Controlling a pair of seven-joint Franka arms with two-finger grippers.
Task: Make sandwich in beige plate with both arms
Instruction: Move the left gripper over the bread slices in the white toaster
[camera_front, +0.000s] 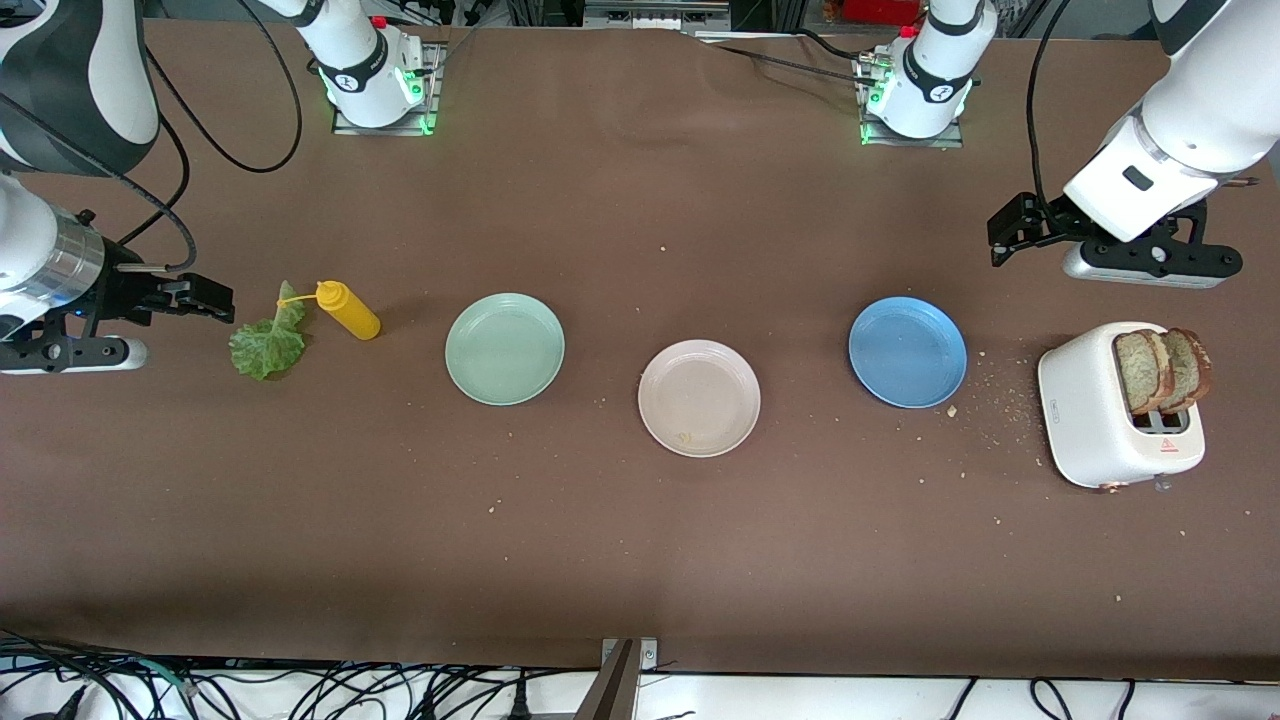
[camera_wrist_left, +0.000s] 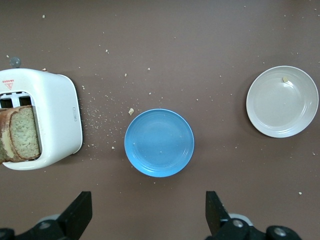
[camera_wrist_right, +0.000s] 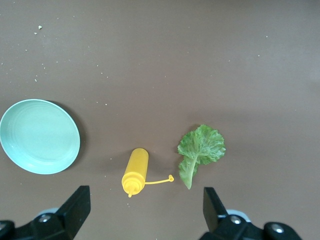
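Note:
The beige plate (camera_front: 699, 398) lies empty mid-table, also seen in the left wrist view (camera_wrist_left: 282, 101). Two bread slices (camera_front: 1160, 370) stand upright in a white toaster (camera_front: 1095, 425) at the left arm's end; the slices (camera_wrist_left: 20, 132) also show in the left wrist view. A lettuce leaf (camera_front: 268, 343) lies flat at the right arm's end and appears in the right wrist view (camera_wrist_right: 200, 150). My left gripper (camera_front: 1010, 228) hangs open over bare table beside the blue plate, holding nothing (camera_wrist_left: 149, 212). My right gripper (camera_front: 205, 298) hangs open over the table beside the lettuce, also holding nothing (camera_wrist_right: 145, 210).
A mint-green plate (camera_front: 505, 349) and a blue plate (camera_front: 907, 352) flank the beige one, both empty. A yellow squeeze bottle (camera_front: 348, 309) lies on its side next to the lettuce, cap off on its strap. Crumbs are scattered between the toaster and the blue plate.

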